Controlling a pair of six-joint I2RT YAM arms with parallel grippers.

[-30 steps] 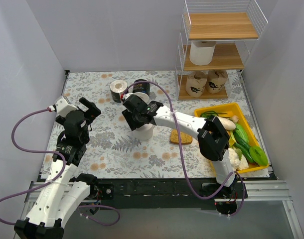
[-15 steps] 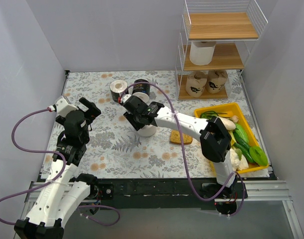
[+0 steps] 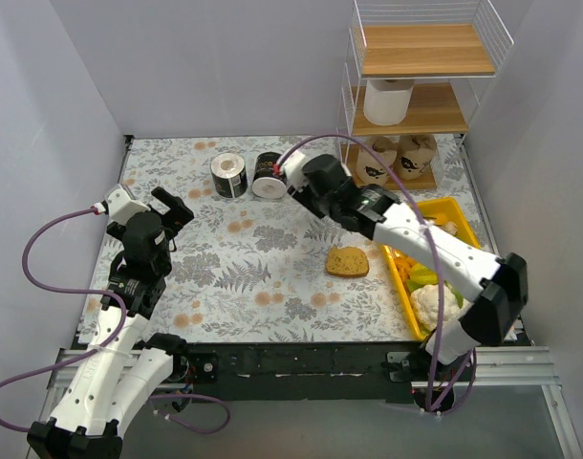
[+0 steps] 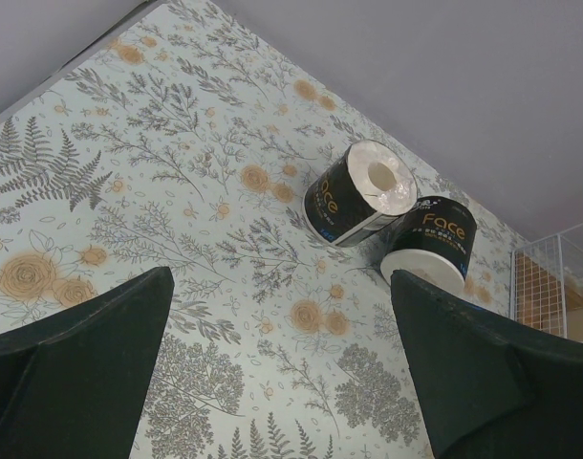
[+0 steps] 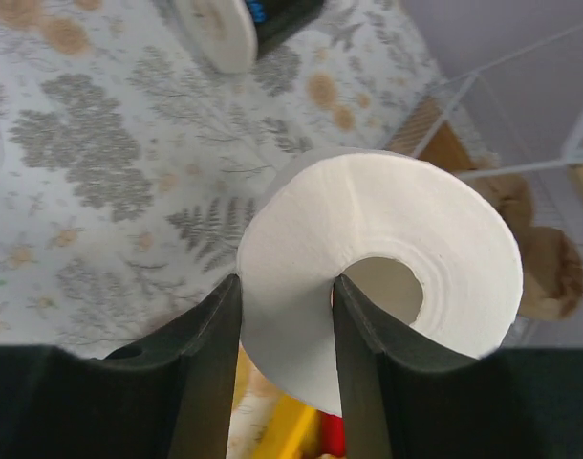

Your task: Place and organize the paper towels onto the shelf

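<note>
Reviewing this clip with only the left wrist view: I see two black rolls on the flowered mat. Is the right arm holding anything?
Observer: Yes. The right gripper is shut on a white roll, which its wrist view shows end-on.
Operator: Is anything on the shelf?
Observer: A second white roll stands on the middle level of the shelf.
Operator: And lower down?
Observer: Two tan rolls sit side by side on the bottom level.

Shelf (image 3: 425, 48) back right, tray (image 3: 444, 204) before it.
Single roll (image 3: 388, 101) on middle board (image 3: 442, 106), roll pair (image 3: 376, 163) on bottom board (image 3: 416, 181), bench rolls (image 3: 228, 175) left of shelf.
</note>
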